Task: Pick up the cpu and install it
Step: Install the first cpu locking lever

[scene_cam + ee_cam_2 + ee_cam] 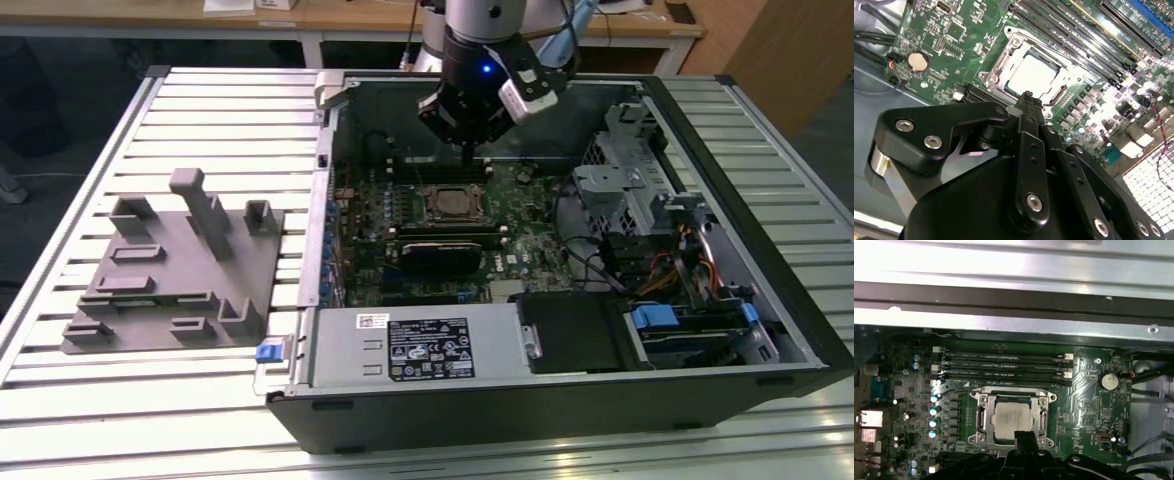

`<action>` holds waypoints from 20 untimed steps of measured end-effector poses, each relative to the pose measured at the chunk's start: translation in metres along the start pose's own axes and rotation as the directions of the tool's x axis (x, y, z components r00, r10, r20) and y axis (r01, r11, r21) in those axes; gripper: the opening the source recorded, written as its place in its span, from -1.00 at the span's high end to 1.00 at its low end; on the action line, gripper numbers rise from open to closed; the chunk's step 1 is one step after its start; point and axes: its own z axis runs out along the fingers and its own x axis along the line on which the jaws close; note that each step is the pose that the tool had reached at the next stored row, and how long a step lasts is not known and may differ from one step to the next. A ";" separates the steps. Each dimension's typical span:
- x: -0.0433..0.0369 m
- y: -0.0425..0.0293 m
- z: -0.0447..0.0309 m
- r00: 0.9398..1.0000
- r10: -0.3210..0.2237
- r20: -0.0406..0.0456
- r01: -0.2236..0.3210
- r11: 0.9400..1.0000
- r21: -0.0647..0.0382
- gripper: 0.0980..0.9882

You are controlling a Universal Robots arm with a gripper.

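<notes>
The flat square silver-topped cpu [1015, 416] lies seated within the metal-framed socket [983, 416] on the green motherboard [1089, 385], so the black gripper [1027, 101], fingers together and empty, hovers just above it.

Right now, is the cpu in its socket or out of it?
In. In both wrist views the cpu lies flat inside the socket frame on the motherboard, silver top up; the gripper is above its edge, holding nothing.

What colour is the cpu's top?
Shiny silver; the cpu shows best in the first wrist view.
</notes>
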 end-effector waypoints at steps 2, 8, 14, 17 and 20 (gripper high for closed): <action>0.0050 0.0002 -0.0001 1.000 -0.002 0.000 0.002 1.000 0.000 0.98; 0.0179 0.0001 -0.0004 1.000 -0.002 0.013 0.002 1.000 0.000 0.98; 0.0268 -0.0004 -0.0003 1.000 -0.004 0.020 0.004 1.000 -0.002 0.98; 0.0315 -0.0002 -0.0001 1.000 0.006 0.020 -0.006 1.000 -0.002 0.98; 0.0360 0.0001 0.0003 0.999 0.027 0.020 -0.027 1.000 -0.001 0.98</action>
